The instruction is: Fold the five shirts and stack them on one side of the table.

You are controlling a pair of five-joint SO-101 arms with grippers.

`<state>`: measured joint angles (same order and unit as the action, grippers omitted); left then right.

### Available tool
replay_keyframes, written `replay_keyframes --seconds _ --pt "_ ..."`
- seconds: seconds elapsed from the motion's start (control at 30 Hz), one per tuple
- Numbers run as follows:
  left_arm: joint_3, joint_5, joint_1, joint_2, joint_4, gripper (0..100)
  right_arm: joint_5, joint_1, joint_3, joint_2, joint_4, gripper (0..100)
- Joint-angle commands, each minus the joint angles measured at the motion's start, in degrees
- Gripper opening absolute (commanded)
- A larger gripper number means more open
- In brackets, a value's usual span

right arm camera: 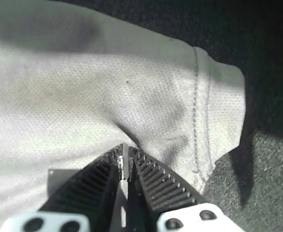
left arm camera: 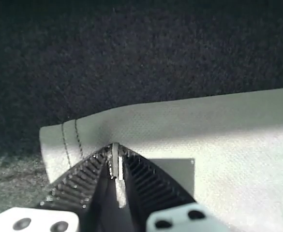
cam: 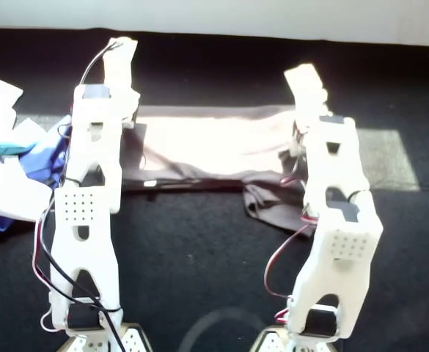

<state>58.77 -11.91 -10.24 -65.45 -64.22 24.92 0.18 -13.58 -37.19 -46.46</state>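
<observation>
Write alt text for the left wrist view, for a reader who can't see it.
The left gripper, its black ribbed jaws closed, pinches a fold of a pale shirt near its double-stitched edge. The shirt lies spread on a dark, textured table, partly in sunlight.

The shirt [cam: 207, 143] is matt grey cloth with a fine pitted knit and 2 rows of hem stitching. The table [cam: 199, 249] cover is dark, rough and felt-like. The left gripper [left arm camera: 115, 152] and right gripper [right arm camera: 126, 151] are black ribbed plastic.
</observation>
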Motion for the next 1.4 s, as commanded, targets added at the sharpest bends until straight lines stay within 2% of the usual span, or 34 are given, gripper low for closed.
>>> replay_keyframes --seconds 0.0,0.1,0.3,0.4,0.5,0.73,0.87,1.07,1.23,1.37 --pt "1.7 0.1 -1.3 -0.2 0.1 1 -3.3 1.3 -8.1 0.4 -7.1 0.8" --pt "7.6 0.1 -1.2 -0.3 -6.3 1 -5.2 1.2 -13.3 1.9 -16.0 0.8" --pt "27.4 0.1 0.0 -0.4 -27.0 1 -5.2 0.8 -20.5 8.1 -35.3 0.8" --pt "35.6 0.0 0.3 -0.7 -33.8 1 -5.1 1.0 -21.1 9.5 -38.5 0.8" --pt "36.5 0.1 0.5 -0.3 -37.0 1 -5.2 0.7 -21.3 9.7 -40.3 0.8" --pt "35.8 0.4 -1.4 1.0 -37.7 1 -5.5 -3.0 -21.8 10.1 -48.3 0.8" --pt "26.0 3.9 -1.5 8.1 -37.9 1 -5.5 -6.1 -25.6 12.4 -54.5 0.8" --pt "-6.3 4.1 2.6 25.0 -37.2 1 -5.3 -10.8 -21.9 23.4 -54.5 0.8" --pt "-27.4 4.1 1.5 31.4 -23.3 1 -5.2 -14.3 -11.4 30.6 -54.5 0.8" --pt "-42.3 4.1 1.0 34.5 -15.1 1 -5.1 -15.4 -1.9 32.7 -53.7 0.8"
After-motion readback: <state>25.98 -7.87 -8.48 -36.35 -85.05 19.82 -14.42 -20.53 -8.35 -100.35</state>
